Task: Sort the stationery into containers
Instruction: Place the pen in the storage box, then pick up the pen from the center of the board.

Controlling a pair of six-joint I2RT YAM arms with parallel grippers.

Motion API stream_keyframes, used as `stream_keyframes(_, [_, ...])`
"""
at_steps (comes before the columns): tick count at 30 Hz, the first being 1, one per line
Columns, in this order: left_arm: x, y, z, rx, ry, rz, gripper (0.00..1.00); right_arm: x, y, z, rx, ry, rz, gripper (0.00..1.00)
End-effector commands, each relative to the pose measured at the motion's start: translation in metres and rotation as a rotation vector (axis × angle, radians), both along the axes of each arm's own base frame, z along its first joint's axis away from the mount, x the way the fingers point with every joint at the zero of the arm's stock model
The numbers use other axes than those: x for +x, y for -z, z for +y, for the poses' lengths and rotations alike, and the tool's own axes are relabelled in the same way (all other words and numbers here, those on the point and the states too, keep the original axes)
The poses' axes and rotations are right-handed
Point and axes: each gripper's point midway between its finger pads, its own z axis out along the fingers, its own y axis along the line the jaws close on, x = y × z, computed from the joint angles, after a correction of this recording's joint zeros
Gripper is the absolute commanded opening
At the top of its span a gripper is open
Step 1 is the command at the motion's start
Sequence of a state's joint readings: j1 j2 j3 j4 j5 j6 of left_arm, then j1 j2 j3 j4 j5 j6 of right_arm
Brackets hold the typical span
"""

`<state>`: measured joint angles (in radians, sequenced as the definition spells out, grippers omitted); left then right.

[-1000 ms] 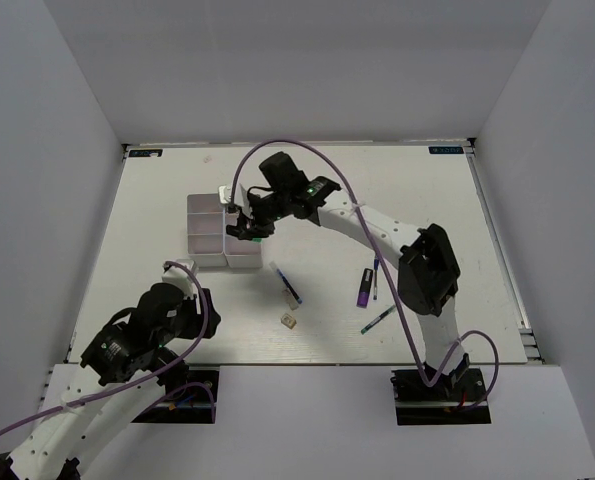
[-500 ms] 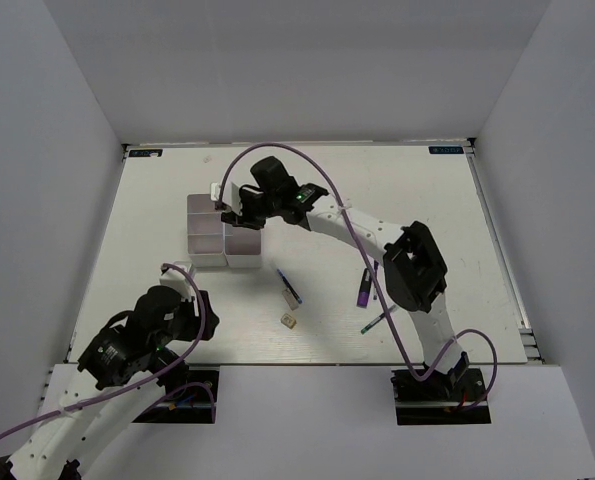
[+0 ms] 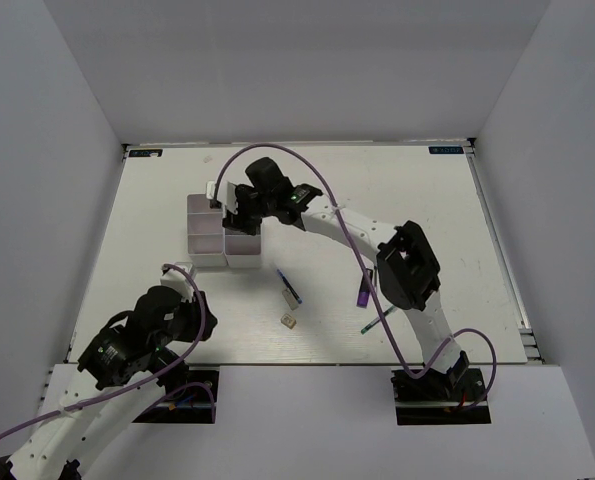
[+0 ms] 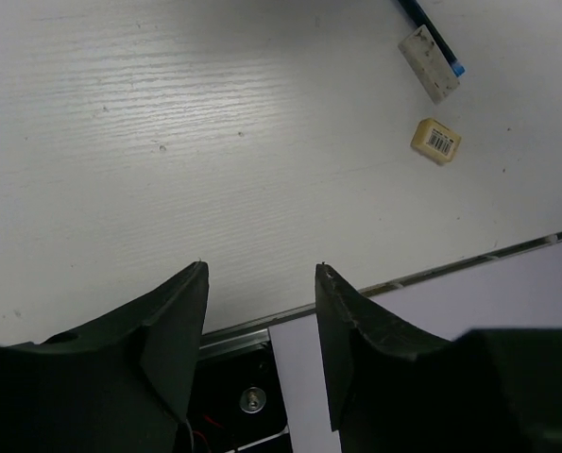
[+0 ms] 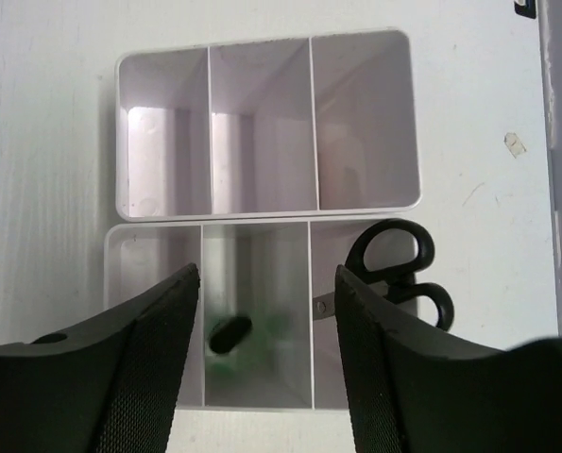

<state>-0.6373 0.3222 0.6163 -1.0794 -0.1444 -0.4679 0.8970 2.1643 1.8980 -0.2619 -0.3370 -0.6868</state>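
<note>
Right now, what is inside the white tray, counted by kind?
Scissors: 1
Green highlighter: 1
Total: 2, both in the same row of the tray, as the right wrist view shows it.

The organiser tray (image 5: 262, 216) is plain white all over, with solid black scissors (image 5: 399, 269) handles at its 4 o'clock and, at 6 o'clock, a green highlighter (image 5: 229, 332) showing a black cap and a greenish tinge. The table (image 4: 214, 142) is white with faint wood-grain streaks. On it sit a beige eraser (image 4: 436, 140) with a black-and-white barcode label and a blue pen (image 4: 422, 17). Around 4 o'clock in the top view there's a purple highlighter (image 3: 363, 293) and a thin green pen (image 3: 374, 322).
</note>
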Motion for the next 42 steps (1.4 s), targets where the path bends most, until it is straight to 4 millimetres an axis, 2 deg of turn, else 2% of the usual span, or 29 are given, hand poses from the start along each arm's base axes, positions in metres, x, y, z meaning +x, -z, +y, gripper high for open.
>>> stream_keyframes(1, [-0.001,-0.004,-0.003,-0.022,0.007,0.000,0.58,-0.004,-0.071,0.001,0.105,0.019,-0.049,0.63])
stream_keyframes(2, [-0.002,-0.006,-0.005,-0.031,0.016,0.001,0.53,-0.005,-0.076,-0.001,0.110,0.027,-0.043,0.66])
stream_keyframes(3, [-0.002,-0.008,-0.007,-0.036,0.020,-0.001,0.47,-0.008,-0.080,-0.002,0.118,0.034,-0.022,0.77])
stream_keyframes(4, [-0.001,-0.010,-0.008,-0.043,0.025,-0.004,0.31,-0.013,-0.100,-0.010,0.143,0.051,-0.020,0.79])
stream_keyframes(5, [0.000,-0.013,-0.010,-0.043,0.027,-0.001,0.24,-0.011,-0.103,-0.016,0.134,0.084,-0.017,0.83])
stream_keyframes(6, [0.000,-0.014,-0.014,-0.055,0.045,0.006,0.18,-0.008,-0.115,-0.027,0.133,0.148,-0.017,0.82])
stream_keyframes(7, [0.002,-0.017,-0.018,-0.066,0.054,-0.002,0.06,-0.006,-0.126,-0.037,0.154,0.216,0.019,0.62])
stream_keyframes(8, [0.005,-0.017,-0.022,-0.063,0.059,0.012,0.01,-0.001,-0.127,-0.056,0.119,0.314,0.026,0.32])
stream_keyframes(9, [0.004,-0.019,-0.028,-0.081,0.085,0.024,0.01,0.007,-0.122,-0.071,0.098,0.436,0.057,0.00])
stream_keyframes(10, [0.007,-0.021,-0.033,-0.095,0.097,0.017,0.01,0.018,-0.117,-0.094,0.057,0.548,0.055,0.00])
stream_keyframes(11, [0.012,-0.023,-0.040,-0.104,0.107,0.015,0.01,0.021,-0.116,-0.112,0.031,0.609,0.062,0.00])
stream_keyframes(12, [0.011,-0.022,-0.048,-0.114,0.140,0.043,0.01,0.007,-0.087,-0.142,-0.109,0.674,0.145,0.00])
stream_keyframes(13, [0.016,-0.024,-0.053,-0.119,0.149,0.038,0.01,0.002,-0.065,-0.164,-0.172,0.735,0.222,0.00])
stream_keyframes(14, [0.017,-0.023,-0.053,-0.109,0.155,0.042,0.22,-0.008,-0.048,-0.195,-0.273,0.790,0.297,0.14])
stream_keyframes(15, [0.021,-0.023,-0.052,-0.083,0.151,0.046,0.38,-0.026,-0.031,-0.215,-0.334,0.844,0.431,0.32])
stream_keyframes(16, [0.022,-0.023,-0.051,-0.068,0.153,0.044,0.48,-0.043,-0.014,-0.235,-0.404,0.860,0.501,0.63])
stream_keyframes(17, [0.023,-0.021,-0.049,-0.049,0.153,0.045,0.59,-0.050,0.002,-0.261,-0.431,0.906,0.567,0.71])
stream_keyframes(18, [0.024,-0.022,-0.047,-0.038,0.160,0.032,0.63,-0.067,0.024,-0.271,-0.460,0.945,0.648,0.75])
stream_keyframes(19, [0.023,-0.020,-0.046,-0.030,0.158,0.036,0.66,-0.072,0.022,-0.271,-0.408,0.937,0.683,0.76])
stream_keyframes(20, [0.023,-0.018,-0.046,-0.027,0.162,0.036,0.67,-0.083,0.037,-0.280,-0.436,0.947,0.716,0.74])
stream_keyframes(21, [0.022,-0.019,-0.046,-0.031,0.165,0.028,0.67,-0.087,0.041,-0.291,-0.411,1.021,0.771,0.74])
stream_keyframes(27, [0.016,-0.006,-0.040,-0.019,0.169,0.035,0.67,-0.091,0.065,-0.313,-0.428,1.203,0.928,0.65])
stream_keyframes(32, [0.012,-0.006,-0.038,-0.030,0.175,0.018,0.68,-0.093,0.083,-0.310,-0.401,1.245,1.074,0.62])
stream_keyframes(34, [0.012,-0.005,-0.032,-0.013,0.154,0.013,0.68,-0.091,0.089,-0.309,-0.402,1.259,1.100,0.58])
stream_keyframes(42, [0.007,0.000,-0.028,-0.020,0.139,0.010,0.68,-0.086,0.104,-0.323,-0.436,1.345,1.093,0.54])
